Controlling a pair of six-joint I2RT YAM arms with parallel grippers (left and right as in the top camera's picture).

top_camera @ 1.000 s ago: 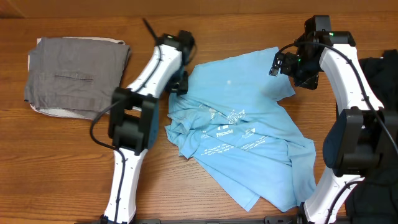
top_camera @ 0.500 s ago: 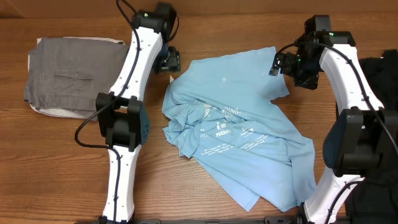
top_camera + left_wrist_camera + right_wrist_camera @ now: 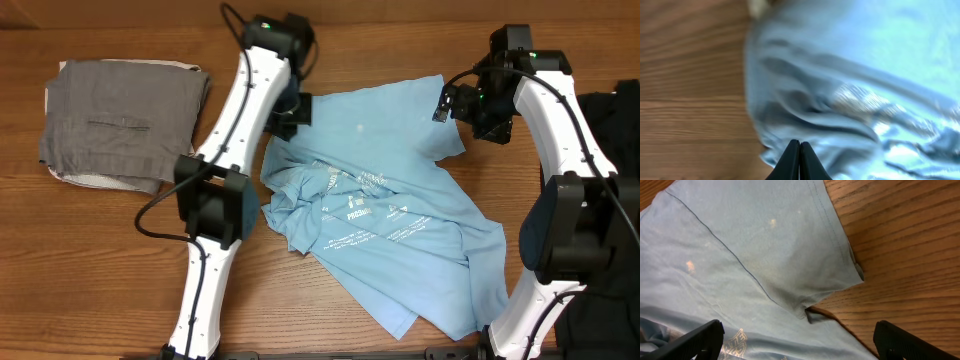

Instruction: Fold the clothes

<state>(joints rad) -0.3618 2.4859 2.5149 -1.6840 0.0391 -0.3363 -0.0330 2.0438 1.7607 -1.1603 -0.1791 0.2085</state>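
Note:
The clothes are one light blue T-shirt (image 3: 400, 215), lying crumpled across the middle of the table with small white print facing up. My left gripper (image 3: 288, 108) hovers over the shirt's upper left edge. In the left wrist view its fingertips (image 3: 800, 143) are pressed together with nothing between them, above the rumpled blue cloth (image 3: 865, 75). My right gripper (image 3: 449, 103) hangs over the shirt's upper right part. The right wrist view shows it (image 3: 800, 340) wide open above a sleeve and its hem (image 3: 790, 260), touching nothing.
A folded grey garment (image 3: 120, 115) lies on a white layer at the back left. A dark mass (image 3: 622, 130) sits at the right edge behind the right arm. Bare wood (image 3: 110, 270) shows at the front left.
My left arm drew back off the shirt's left edge toward the far left, then returned over that edge, and its jaws went from open to shut. The right arm has not moved.

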